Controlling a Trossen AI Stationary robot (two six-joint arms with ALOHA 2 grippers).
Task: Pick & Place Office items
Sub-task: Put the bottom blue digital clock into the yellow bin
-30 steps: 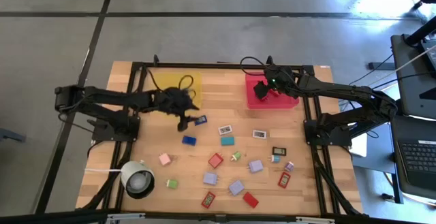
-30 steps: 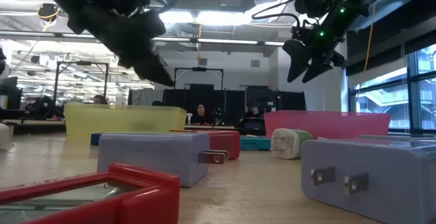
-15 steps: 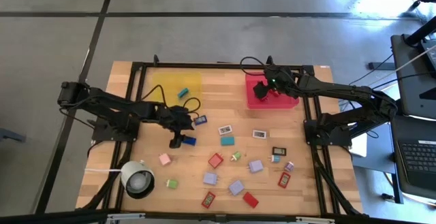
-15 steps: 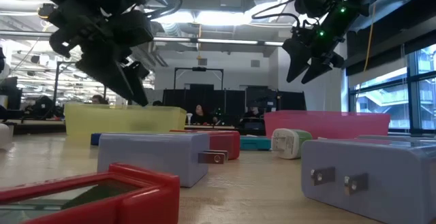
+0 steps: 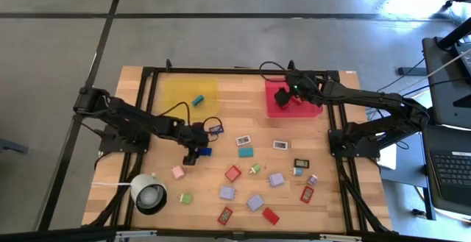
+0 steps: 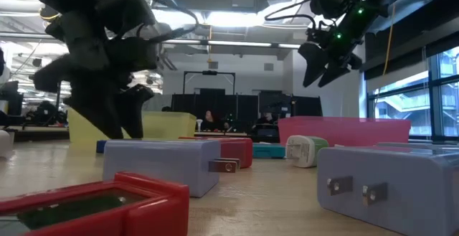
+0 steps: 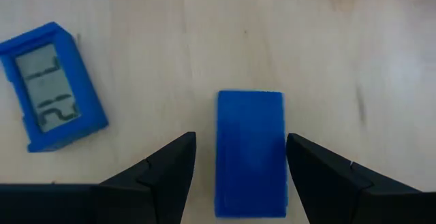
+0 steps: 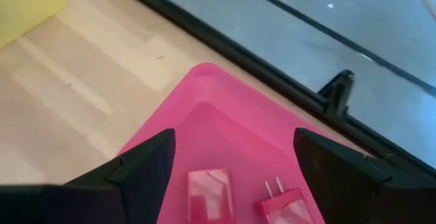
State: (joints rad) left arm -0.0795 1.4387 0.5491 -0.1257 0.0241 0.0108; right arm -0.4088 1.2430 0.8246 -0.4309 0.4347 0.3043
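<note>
Since the earlier frames, the left gripper (image 5: 196, 152) has been brought down from near the yellow tray (image 5: 175, 95) to the plain blue block (image 7: 250, 152), which lies on the table (image 5: 324, 150) between its spread fingers, not yet clamped. At one o'clock of that block a blue block with a small screen (image 7: 52, 84) is seen. The right gripper (image 5: 282, 96) has stayed above the red tray (image 5: 313, 111), fingers apart and empty. Two items (image 8: 210, 195) are seen in the red tray and one teal item (image 5: 197, 100) in the yellow tray. About eighteen office items remain scattered on the table. One white cylinder (image 5: 149, 195) stands at seven o'clock.
</note>
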